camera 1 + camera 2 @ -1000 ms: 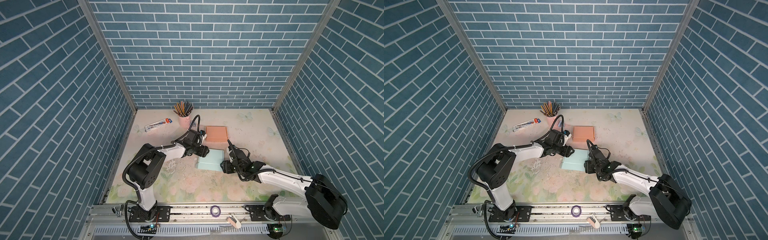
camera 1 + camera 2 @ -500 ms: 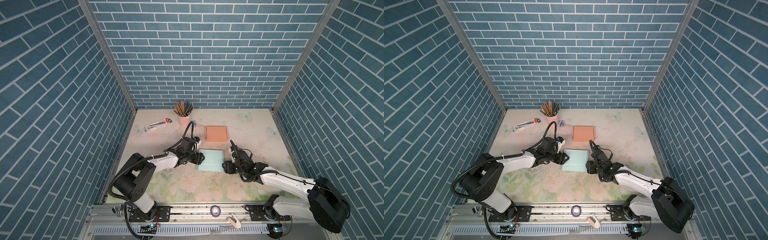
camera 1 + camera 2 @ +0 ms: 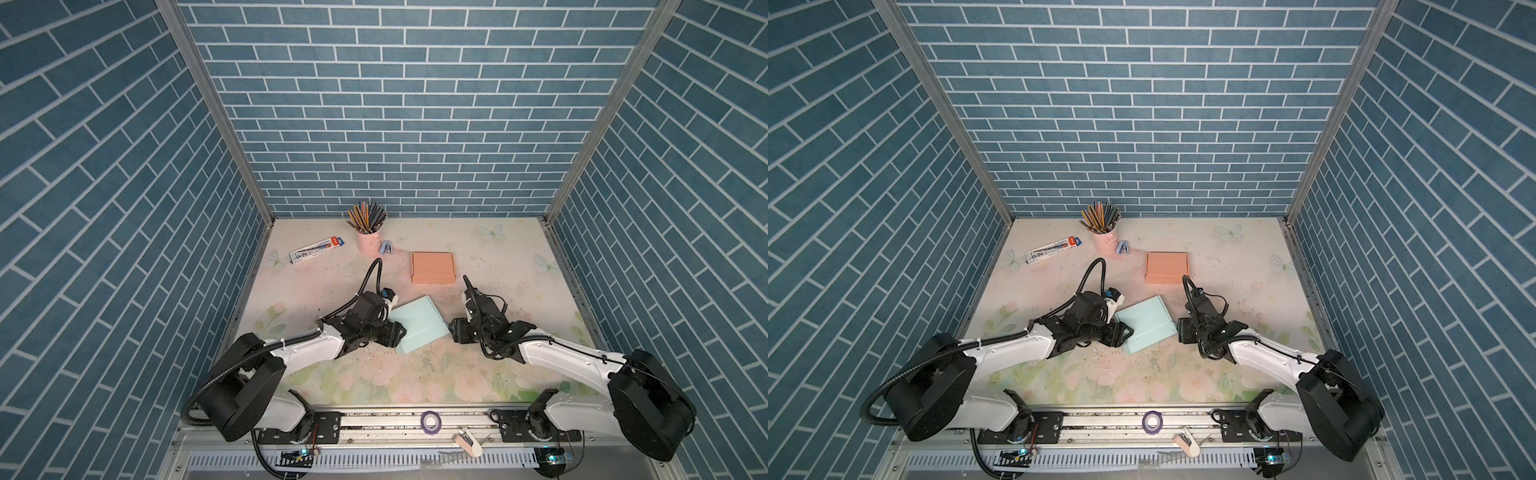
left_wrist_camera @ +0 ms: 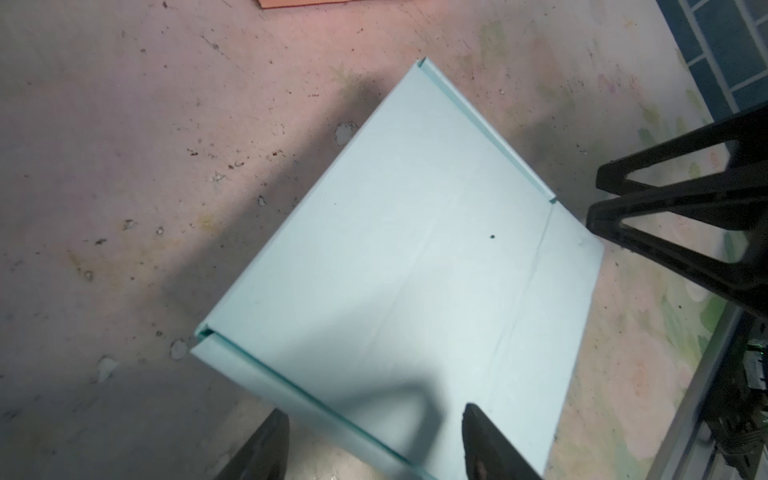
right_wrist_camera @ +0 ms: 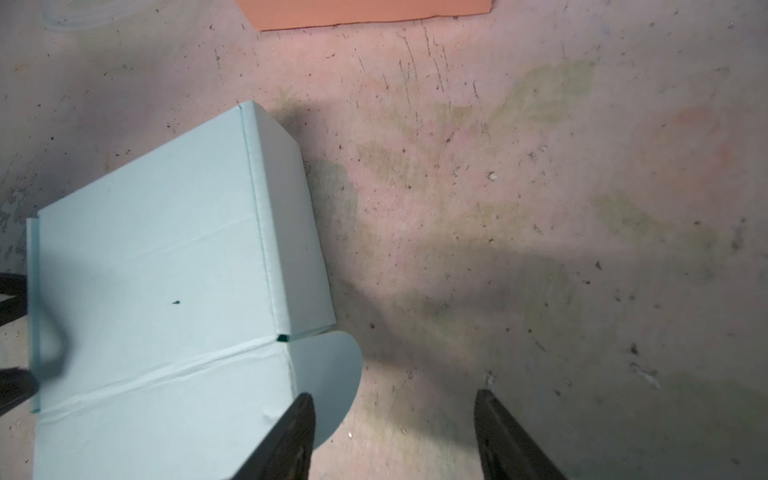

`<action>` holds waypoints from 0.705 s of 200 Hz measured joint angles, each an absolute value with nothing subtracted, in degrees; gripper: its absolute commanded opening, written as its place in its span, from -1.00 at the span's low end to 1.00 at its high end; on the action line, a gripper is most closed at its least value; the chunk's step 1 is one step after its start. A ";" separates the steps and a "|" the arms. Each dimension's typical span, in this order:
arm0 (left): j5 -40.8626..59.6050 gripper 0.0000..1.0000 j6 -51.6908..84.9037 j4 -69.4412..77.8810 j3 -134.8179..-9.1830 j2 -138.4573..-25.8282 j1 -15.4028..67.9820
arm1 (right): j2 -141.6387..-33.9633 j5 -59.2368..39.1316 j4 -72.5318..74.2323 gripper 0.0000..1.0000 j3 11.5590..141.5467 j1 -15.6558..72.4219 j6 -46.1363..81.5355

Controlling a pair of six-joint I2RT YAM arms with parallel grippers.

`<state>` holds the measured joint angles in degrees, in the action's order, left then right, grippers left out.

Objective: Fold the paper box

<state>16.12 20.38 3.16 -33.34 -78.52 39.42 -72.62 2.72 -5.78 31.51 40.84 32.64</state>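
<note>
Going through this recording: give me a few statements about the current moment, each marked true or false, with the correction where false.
1. The light blue box lies between the left gripper and the right gripper. True.
2. The orange box is stacked on the light blue box. False: it lies apart from it, farther back.
3. The right gripper is shut on the rounded flap. False: its jaws stand open, and the flap lies beside one finger.
4. The pink cup holds pencils. True.
</note>
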 measured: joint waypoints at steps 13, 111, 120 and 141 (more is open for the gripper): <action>15.90 0.34 20.36 2.22 -33.43 -76.12 39.42 | -73.67 2.72 -6.00 0.23 32.71 40.66 32.21; 17.34 0.39 13.43 -4.21 -50.11 -86.54 33.12 | -63.81 -1.91 -6.39 0.20 30.39 40.62 33.87; 18.20 0.39 13.21 -4.10 -51.66 -89.12 32.56 | -61.73 -3.51 -5.72 0.19 28.36 40.95 35.22; 20.08 0.38 13.04 -3.36 -54.35 -93.95 32.21 | -59.55 -5.85 -4.73 0.18 24.91 42.41 37.95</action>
<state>20.08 13.04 -3.36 -54.35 -93.95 32.21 -59.55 -5.85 -4.73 24.91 42.41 37.95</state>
